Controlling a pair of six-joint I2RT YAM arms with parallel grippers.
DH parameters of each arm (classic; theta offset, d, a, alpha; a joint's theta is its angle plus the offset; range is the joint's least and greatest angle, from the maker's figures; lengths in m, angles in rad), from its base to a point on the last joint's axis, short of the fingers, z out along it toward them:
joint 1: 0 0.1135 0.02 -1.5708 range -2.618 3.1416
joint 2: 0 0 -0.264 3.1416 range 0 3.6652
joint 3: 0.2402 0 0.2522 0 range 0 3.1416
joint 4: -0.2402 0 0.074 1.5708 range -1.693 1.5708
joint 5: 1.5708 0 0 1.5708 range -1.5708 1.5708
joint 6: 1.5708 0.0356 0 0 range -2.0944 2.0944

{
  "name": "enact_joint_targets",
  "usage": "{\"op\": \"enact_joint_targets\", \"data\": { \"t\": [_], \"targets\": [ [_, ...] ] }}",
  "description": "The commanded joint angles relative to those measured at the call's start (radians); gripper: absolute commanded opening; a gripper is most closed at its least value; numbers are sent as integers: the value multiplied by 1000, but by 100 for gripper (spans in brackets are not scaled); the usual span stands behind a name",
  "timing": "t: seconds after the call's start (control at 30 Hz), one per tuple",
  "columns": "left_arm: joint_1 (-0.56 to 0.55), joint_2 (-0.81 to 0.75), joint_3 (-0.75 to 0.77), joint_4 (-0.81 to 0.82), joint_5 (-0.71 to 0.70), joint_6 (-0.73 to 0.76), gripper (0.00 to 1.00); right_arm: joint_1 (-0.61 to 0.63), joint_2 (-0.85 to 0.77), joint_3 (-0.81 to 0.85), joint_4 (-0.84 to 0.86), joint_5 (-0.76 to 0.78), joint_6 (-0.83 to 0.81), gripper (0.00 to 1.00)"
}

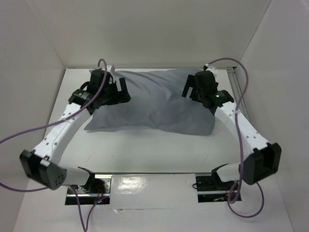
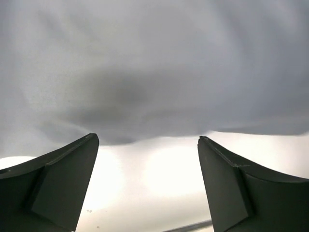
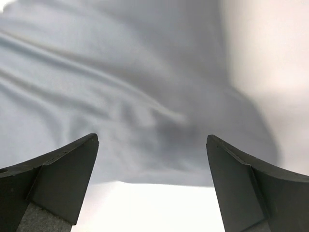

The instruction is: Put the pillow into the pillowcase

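The grey pillowcase (image 1: 154,104) lies plump and wrinkled across the back half of the white table. No white pillow shows; the case looks filled. My left gripper (image 1: 120,92) is open and empty at the case's left end. In the left wrist view the left gripper (image 2: 147,140) faces the grey fabric (image 2: 154,72), with bare table between the fingers. My right gripper (image 1: 189,88) is open and empty over the case's right end. In the right wrist view the right gripper (image 3: 152,140) hovers at the fabric's edge (image 3: 120,87).
White walls close in the table on the left, back and right. A metal rail (image 1: 237,92) runs along the right edge. Purple cables (image 1: 29,133) loop off both arms. The arm bases (image 1: 91,186) stand at the near edge.
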Motion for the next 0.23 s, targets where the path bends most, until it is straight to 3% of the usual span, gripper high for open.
{"op": "enact_joint_targets", "data": {
  "t": [0.0, 0.2],
  "targets": [
    [-11, -185, 66, -33, 49, 32, 99, 6, -162, 69, -147, 199, -10, 100],
    [-11, -357, 44, -9, 72, 41, 100, 6, -318, 34, -285, 307, -10, 100]
  ]
}}
